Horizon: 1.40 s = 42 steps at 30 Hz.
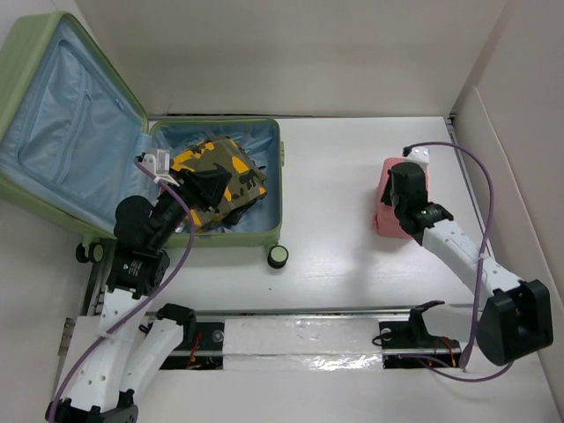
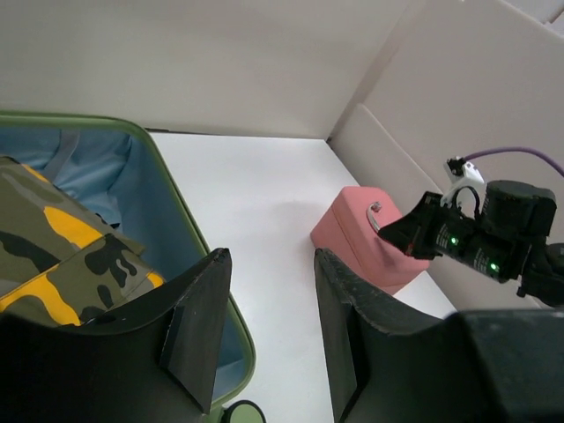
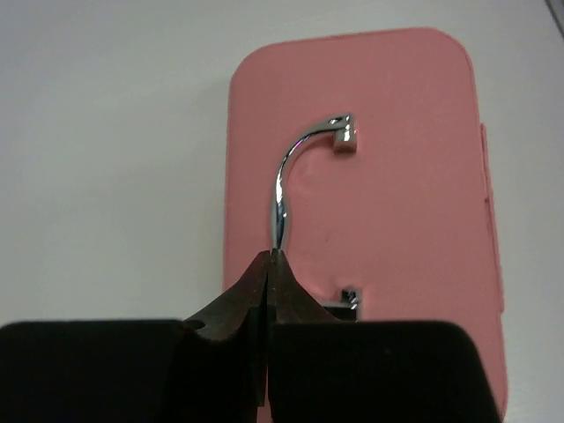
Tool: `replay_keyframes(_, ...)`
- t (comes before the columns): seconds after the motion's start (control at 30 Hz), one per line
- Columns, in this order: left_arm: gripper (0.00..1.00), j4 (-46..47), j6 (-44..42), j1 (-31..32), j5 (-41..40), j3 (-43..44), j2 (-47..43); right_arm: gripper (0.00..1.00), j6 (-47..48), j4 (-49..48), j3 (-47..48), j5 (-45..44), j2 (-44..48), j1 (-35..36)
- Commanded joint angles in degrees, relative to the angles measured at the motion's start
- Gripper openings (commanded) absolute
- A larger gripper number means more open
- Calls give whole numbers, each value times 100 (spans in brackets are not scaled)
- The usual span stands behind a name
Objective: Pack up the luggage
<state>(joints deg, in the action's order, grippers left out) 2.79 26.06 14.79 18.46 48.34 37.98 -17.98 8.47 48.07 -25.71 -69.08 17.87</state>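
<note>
Luggage: large pale green hard-shell suitcase with light blue fabric lining, lying open at the far left of the white desk, lid tipped back, folded camouflage-and-yellow garment in its base. Small pink rectangular box: well apart, at the right. Right gripper: closed, empty, its tips just above the box's thin curved chrome handle, near one end. Left gripper: jaws apart, empty, hovering high over the garment in the suitcase. Risk: an off-centre pinch on slick metal may let the box swing or slip when lifted. Carried across, it may strike the suitcase rim or the left arm.
</note>
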Motion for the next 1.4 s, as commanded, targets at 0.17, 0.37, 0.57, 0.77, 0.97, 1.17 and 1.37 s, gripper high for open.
replay_keyframes(0.17, 40, 372, 92, -20, 53, -79, -18, 26, 259, 682, -167, -389, 484, 314)
replay_keyframes(0.37, 41, 381, 101, -20, 79, -96, 34, 53, 426, 411, -9, -338, 185, -28)
replay_keyframes(0.57, 41, 398, 92, -20, 97, -114, 70, 49, 672, 445, 395, -4, -124, -231)
replay_keyframes(0.77, 41, 416, 109, -20, 158, -132, 122, 36, 725, 392, 484, 277, 8, -345)
replay_keyframes(0.97, 41, 433, 109, -20, 167, -140, 122, 32, 778, 313, 466, 401, 175, -398)
replay_keyframes(1.17, 41, 433, 109, -20, 158, -149, 114, 47, 831, 243, 764, 471, -288, -749)
replay_keyframes(1.37, 41, 424, 101, -20, 141, -149, 105, 47, 866, 383, 1081, 698, -861, -969)
